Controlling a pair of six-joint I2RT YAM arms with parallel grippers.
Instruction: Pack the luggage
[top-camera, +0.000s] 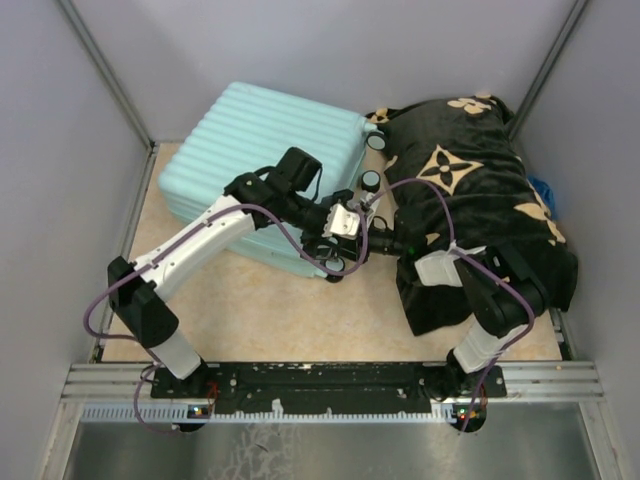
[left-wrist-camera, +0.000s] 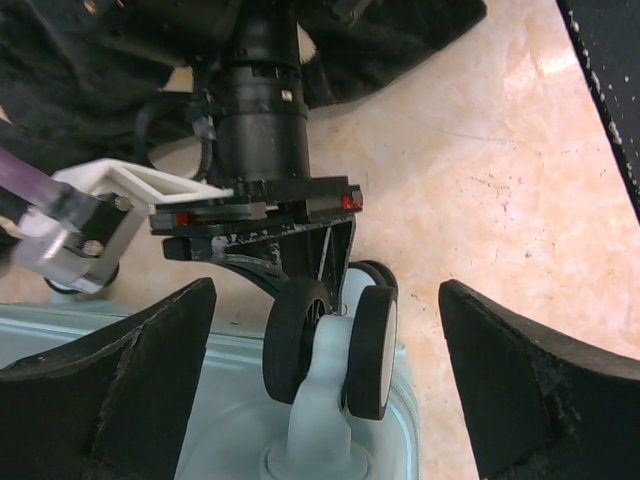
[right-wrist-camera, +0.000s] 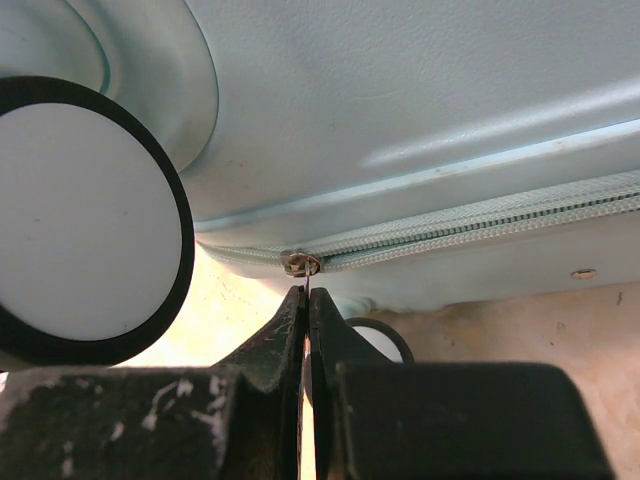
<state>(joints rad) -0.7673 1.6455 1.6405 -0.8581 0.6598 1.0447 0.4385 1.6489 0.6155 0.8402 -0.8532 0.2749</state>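
Observation:
The luggage (top-camera: 260, 140) is a pale mint-blue ribbed suitcase lying closed at the back left. My left gripper (top-camera: 345, 232) (left-wrist-camera: 325, 290) hangs open at its near right corner. Its fingers (left-wrist-camera: 150, 350) stand on either side of a black wheel (left-wrist-camera: 335, 345) without touching it. My right gripper (top-camera: 368, 236) (right-wrist-camera: 305, 295) is shut on the small metal zipper pull (right-wrist-camera: 300, 264) of the luggage's zipper (right-wrist-camera: 480, 225), just beside a wheel (right-wrist-camera: 85, 225). The right gripper's black body (left-wrist-camera: 262, 120) shows in the left wrist view.
A black blanket with tan flower motifs (top-camera: 480, 210) (left-wrist-camera: 90, 70) lies bunched at the right, against the suitcase's wheeled side. Two more wheels (top-camera: 372, 180) stick out toward it. Grey walls close in the tan table (top-camera: 300, 320). The arms' base rail (top-camera: 330, 380) runs along the near edge.

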